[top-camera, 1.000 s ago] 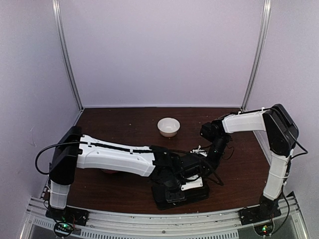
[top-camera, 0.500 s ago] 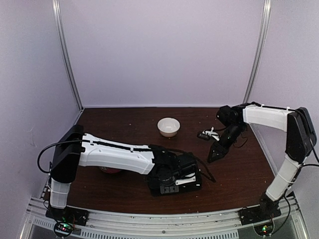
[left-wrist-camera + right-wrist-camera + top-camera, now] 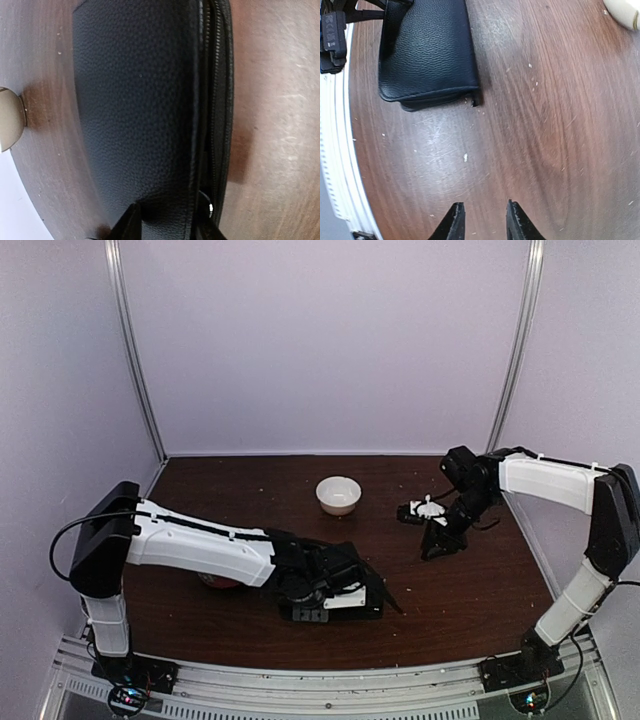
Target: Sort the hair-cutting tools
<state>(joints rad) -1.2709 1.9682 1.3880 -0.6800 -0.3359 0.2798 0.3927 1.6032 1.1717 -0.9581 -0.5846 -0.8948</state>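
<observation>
Where left pincer (image 3: 170, 227) meets black case (image 3: 135, 100), grip impossible to tell, case end cut off, right pincer (image 3: 483, 220) apart.

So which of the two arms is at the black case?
The left arm: the left gripper is right over the black case. The right gripper hangs over bare table, apart from the case.

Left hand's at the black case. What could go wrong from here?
The left hand sits at the zipper edge of the black case; a one-edge grip may slip or flop it open.
The right hand hangs open over the table, apart from the case, so nothing stops sliding.
The left arm runs low over the red plate and might nudge it.
</observation>
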